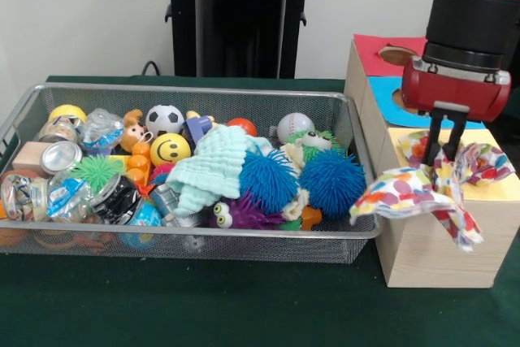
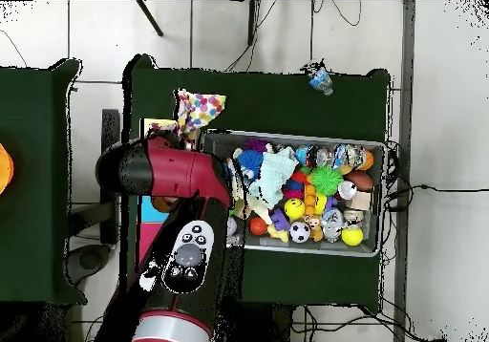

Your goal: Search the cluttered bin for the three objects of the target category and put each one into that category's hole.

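Note:
My gripper (image 1: pixel 445 156) hangs over the yellow-surround (image 1: pixel 500 188) end of the pale wooden box (image 1: pixel 431 258). Its dark fingers (image 1: pixel 434 137) close on a white polka-dot cloth (image 1: pixel 410 193). The cloth lies bunched over the yellow hole and hides it. It also droops over the box's front and left edge toward the wire-mesh bin (image 1: pixel 195 87). In the overhead view the cloth (image 2: pixel 199 109) shows past the arm's head, beside the bin (image 2: pixel 306 251). I see no other polka-dot cloth in the bin.
The bin holds a mint-green cloth (image 1: pixel 213 164), blue spiky balls (image 1: pixel 331 180), a smiley ball (image 1: pixel 170 149), a soccer ball (image 1: pixel 165 118), cans and toys. The box's blue surround (image 1: pixel 382 91) and red surround (image 1: pixel 374 50) lie behind the yellow one. The robot's black pedestal (image 1: pixel 240 18) stands behind the bin.

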